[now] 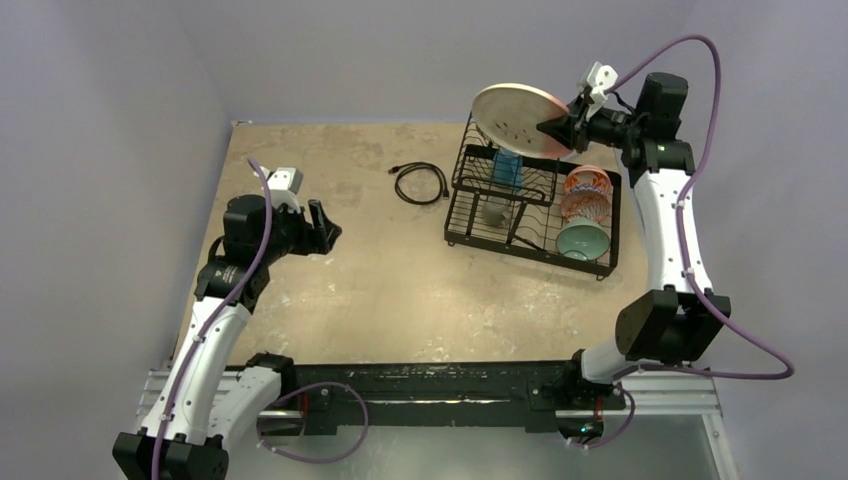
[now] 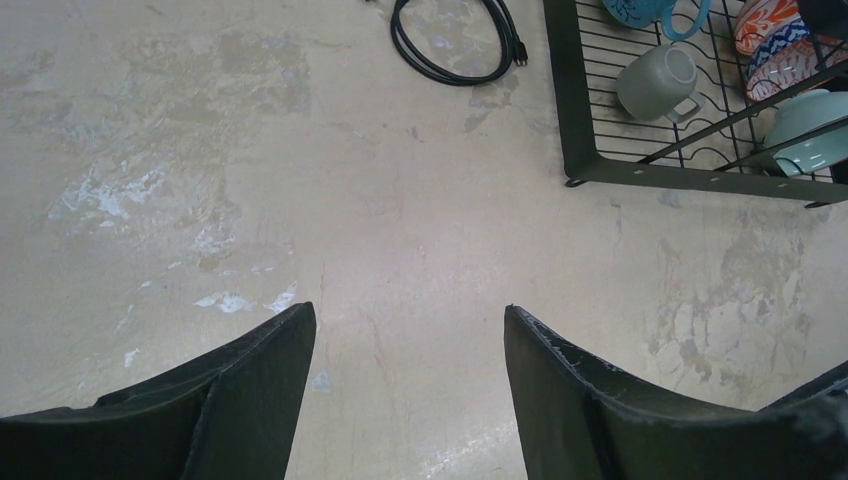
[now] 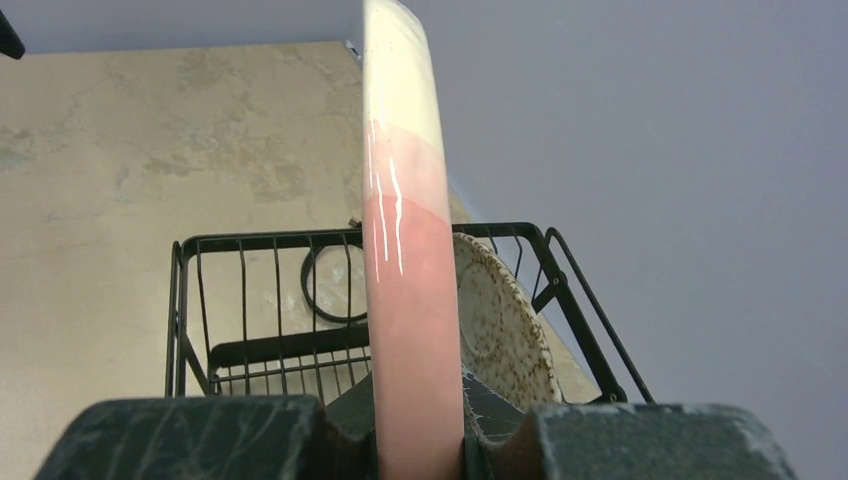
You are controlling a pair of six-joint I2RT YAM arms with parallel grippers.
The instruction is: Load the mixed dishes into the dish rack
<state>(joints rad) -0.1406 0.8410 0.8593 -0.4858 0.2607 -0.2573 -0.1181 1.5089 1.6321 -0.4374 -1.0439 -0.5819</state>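
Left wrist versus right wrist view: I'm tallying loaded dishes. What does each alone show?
Left wrist only: grey mug, teal bowl, patterned bowls and blue cup in the dish rack, plus the open left tool. Right wrist only: the plate clamped edge-on in the right tool, and the speckled oval dish standing in the rack. Both: the rack and table.
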